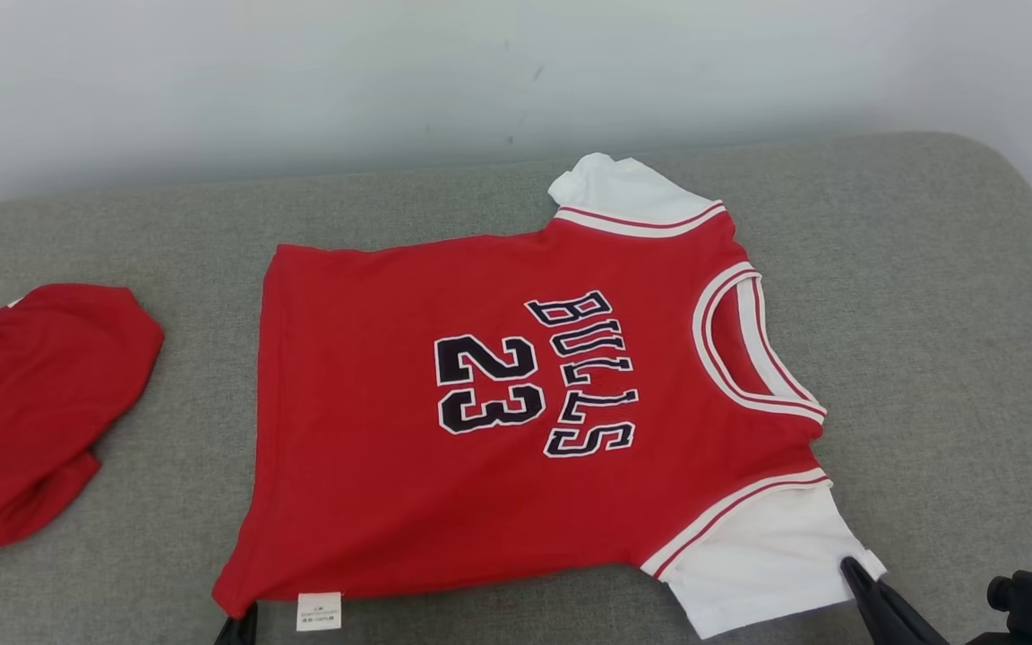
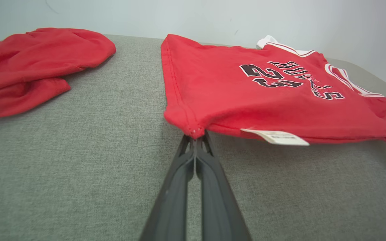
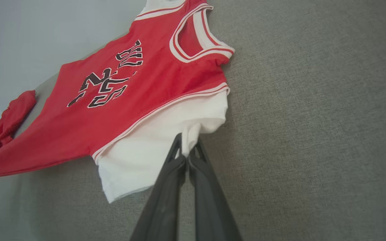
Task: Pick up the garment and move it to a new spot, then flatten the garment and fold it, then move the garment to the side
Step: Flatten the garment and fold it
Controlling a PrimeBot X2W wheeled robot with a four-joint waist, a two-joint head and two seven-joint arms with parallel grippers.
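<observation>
I have the red Bulls jersey [image 1: 480, 403] lying face up and spread nearly flat on the grey cushion [image 1: 928, 358], about mid-frame in the head view. Its hem is toward the robot's left and its neck opening [image 1: 749, 340] toward the robot's right, so the black "23" and "BULLS" read sideways.

The left gripper [image 2: 195, 137] has its fingers pressed together on the near hem corner. In the left wrist view that corner is drawn into a small point between the tips. A white care label [image 2: 275, 137] sticks out of the near edge just beside the pinch.

The right gripper [image 3: 188, 150] is likewise clamped, with the edge of the near white sleeve [image 3: 152, 147] gathered between its tips. In the head view its dark finger meets the sleeve's outer corner at the bottom right. The far white sleeve [image 1: 614, 188] lies flat toward the pale wall [image 1: 301, 81].

A second red garment [image 1: 32, 403] sits crumpled at the cushion's left end, well apart from the jersey, with a bit of white showing at its near edge.
</observation>
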